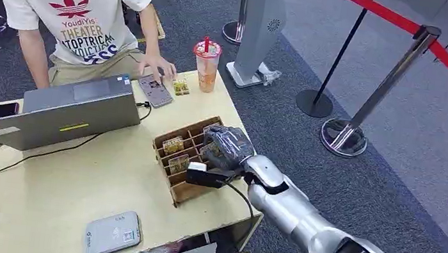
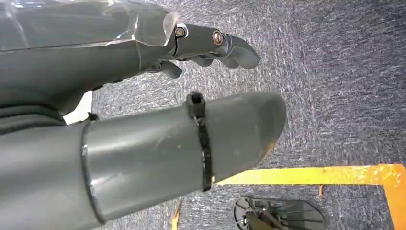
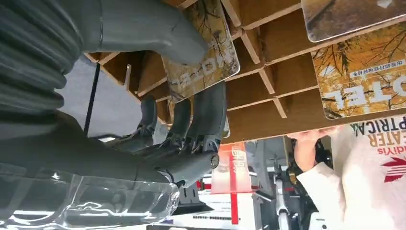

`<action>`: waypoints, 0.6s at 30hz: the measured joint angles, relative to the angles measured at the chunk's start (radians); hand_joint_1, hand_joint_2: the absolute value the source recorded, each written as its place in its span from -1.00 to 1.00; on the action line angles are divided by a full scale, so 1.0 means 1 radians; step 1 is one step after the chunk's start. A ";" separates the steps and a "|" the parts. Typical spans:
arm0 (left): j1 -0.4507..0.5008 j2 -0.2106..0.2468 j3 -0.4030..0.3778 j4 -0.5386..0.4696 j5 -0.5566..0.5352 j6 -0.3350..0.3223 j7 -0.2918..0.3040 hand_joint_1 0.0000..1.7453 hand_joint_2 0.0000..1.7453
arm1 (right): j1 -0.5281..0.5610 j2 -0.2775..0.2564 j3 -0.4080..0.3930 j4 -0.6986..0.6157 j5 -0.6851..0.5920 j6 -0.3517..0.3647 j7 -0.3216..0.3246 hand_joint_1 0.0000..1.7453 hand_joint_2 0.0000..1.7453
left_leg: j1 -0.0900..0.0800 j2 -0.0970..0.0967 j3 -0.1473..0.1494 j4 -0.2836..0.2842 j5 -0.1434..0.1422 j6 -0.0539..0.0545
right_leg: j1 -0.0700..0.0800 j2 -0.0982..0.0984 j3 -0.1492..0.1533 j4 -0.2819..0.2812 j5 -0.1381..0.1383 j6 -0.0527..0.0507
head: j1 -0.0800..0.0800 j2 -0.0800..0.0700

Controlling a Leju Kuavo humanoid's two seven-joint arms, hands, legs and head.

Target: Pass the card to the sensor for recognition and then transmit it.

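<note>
Right hand (image 1: 225, 147) sits over the wooden card rack (image 1: 186, 160), at the rack's edge nearest the table's right side. Right wrist view: thumb (image 3: 158, 33) and dark fingers (image 3: 206, 115) press on opposite faces of a card (image 3: 203, 57) printed with autumn trees, which still stands tilted in a slot of the rack; hand grips that card. More cards of the same print stand in neighbouring slots (image 3: 364, 81). Left hand (image 2: 143, 143) hangs over grey carpet, fingers loosely curled, nothing in them. Sensor, a pale grey flat box (image 1: 113, 233), lies on the table (image 1: 73, 179) near its front edge, well apart from the rack. Beyond the rack: open laptop (image 1: 75, 108), drink cup with straw (image 1: 206, 65), and a seated person whose hand (image 1: 159, 67) rests by a phone (image 1: 155, 90).
</note>
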 joint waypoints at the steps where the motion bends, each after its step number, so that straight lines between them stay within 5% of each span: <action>1: 0.001 0.000 0.000 0.000 0.000 0.000 -0.001 -1.00 -1.00 | -0.001 0.000 0.000 0.001 -0.002 0.002 -0.001 0.36 1.00 | 0.000 0.000 0.000 0.000 0.000 0.000 | 0.000 0.000 0.000 0.000 0.000 0.000 | 0.000 0.000; 18: 0.005 0.000 0.001 0.000 0.005 0.000 -0.007 -1.00 -1.00 | -0.022 -0.001 0.000 0.019 -0.040 0.030 -0.010 0.62 1.00 | 0.000 0.000 0.000 0.000 0.000 0.000 | 0.000 0.000 0.000 0.000 0.000 0.000 | 0.000 0.000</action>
